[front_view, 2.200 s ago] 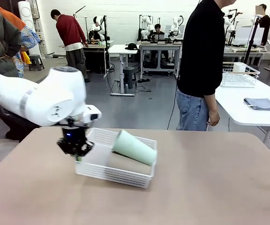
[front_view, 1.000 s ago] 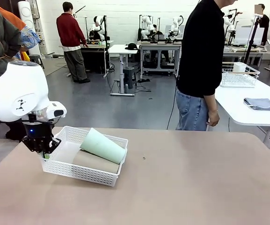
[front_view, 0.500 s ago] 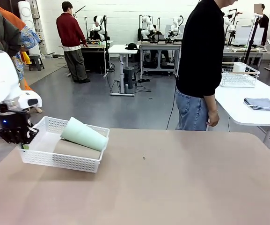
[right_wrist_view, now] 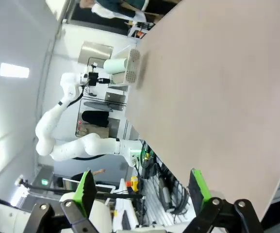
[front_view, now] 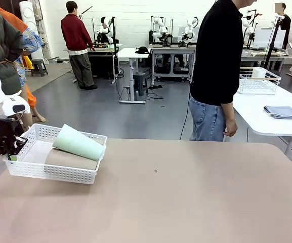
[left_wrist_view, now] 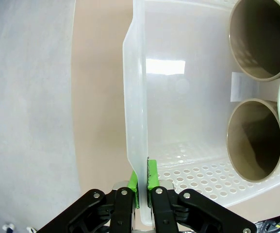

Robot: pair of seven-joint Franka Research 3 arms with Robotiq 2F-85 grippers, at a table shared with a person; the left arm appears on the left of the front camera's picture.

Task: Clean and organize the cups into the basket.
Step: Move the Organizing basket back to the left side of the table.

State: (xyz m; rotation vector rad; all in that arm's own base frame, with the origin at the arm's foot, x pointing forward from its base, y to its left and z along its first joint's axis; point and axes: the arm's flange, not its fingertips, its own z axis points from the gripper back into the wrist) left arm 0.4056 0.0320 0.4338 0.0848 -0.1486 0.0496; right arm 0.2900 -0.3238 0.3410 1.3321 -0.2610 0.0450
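With basket (front_view: 54, 173) at worktop (front_view: 186, 202) left edge, rim pinched between left gripper (left_wrist_view: 142, 187) jaws, right gripper (right_wrist_view: 142, 187) jaws wide: risk of tipping, cups (front_view: 77, 144) spilling.

White lattice basket (front_view: 49, 172) near table's left edge, mint cup (front_view: 77, 143) lying atop taupe cups (front_view: 70, 159) inside
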